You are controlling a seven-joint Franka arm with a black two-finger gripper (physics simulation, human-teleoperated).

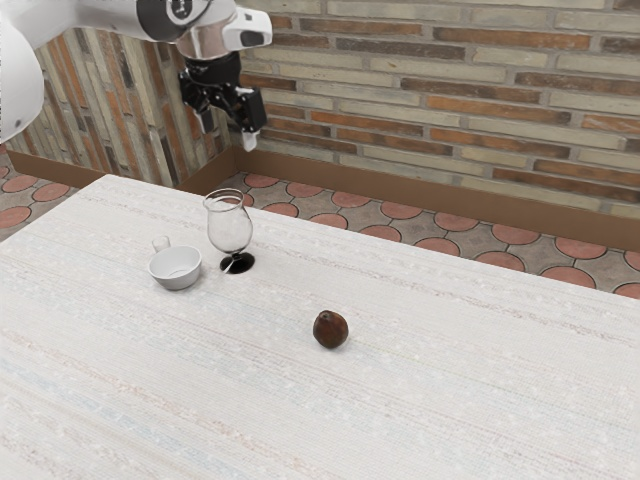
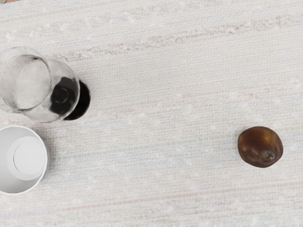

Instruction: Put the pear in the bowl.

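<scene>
Below the exterior view's centre, the pear (image 1: 330,329) rests on the desk (image 1: 450,400), well apart from my raised tool (image 1: 228,130). I have the arm (image 1: 110,14) at upper left, fingers (image 1: 250,141) spread and angled downward.

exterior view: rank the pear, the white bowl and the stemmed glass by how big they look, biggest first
1. stemmed glass
2. white bowl
3. pear

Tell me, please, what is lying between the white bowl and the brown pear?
Only bare, pale tabletop lies between the bowl and the pear, in both views. The glass stands near the bowl, off that straight stretch.
</scene>
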